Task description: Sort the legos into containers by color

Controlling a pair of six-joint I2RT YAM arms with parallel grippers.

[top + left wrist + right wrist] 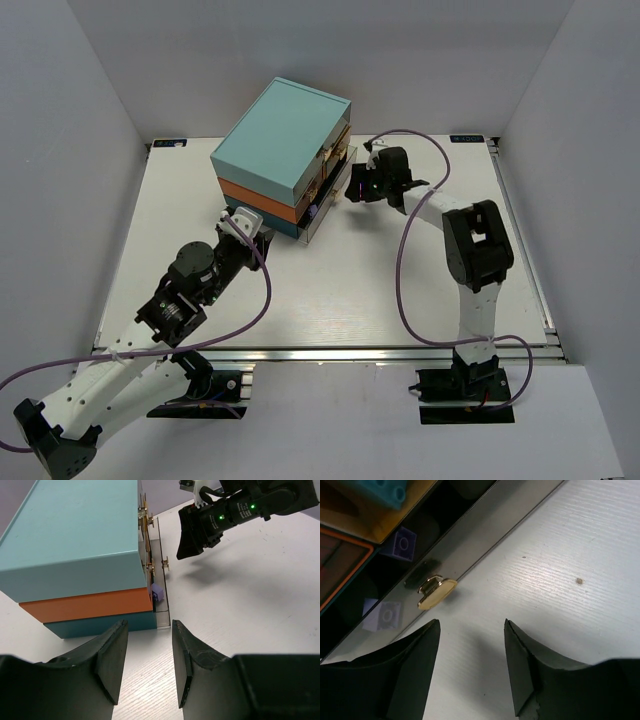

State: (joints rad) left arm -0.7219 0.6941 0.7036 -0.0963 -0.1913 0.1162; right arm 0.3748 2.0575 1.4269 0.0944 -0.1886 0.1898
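The chest (285, 150) of stacked light-teal, orange and blue layers stands at the back middle, with its bottom drawer (332, 200) pulled out a little. Lavender legos (401, 543) lie in that drawer, and one shows in the left wrist view (158, 593). A teal lego (385, 490) lies in a drawer above. My right gripper (471, 630) is open and empty, just in front of the drawer's gold handle (436, 591). My left gripper (148, 630) is open and empty, above the table near the chest's front left corner.
The chest's side wall (75, 545) fills the left of the left wrist view. The right arm's wrist camera (235, 512) hangs beside the drawer fronts. A small speck (579, 580) lies on the white table.
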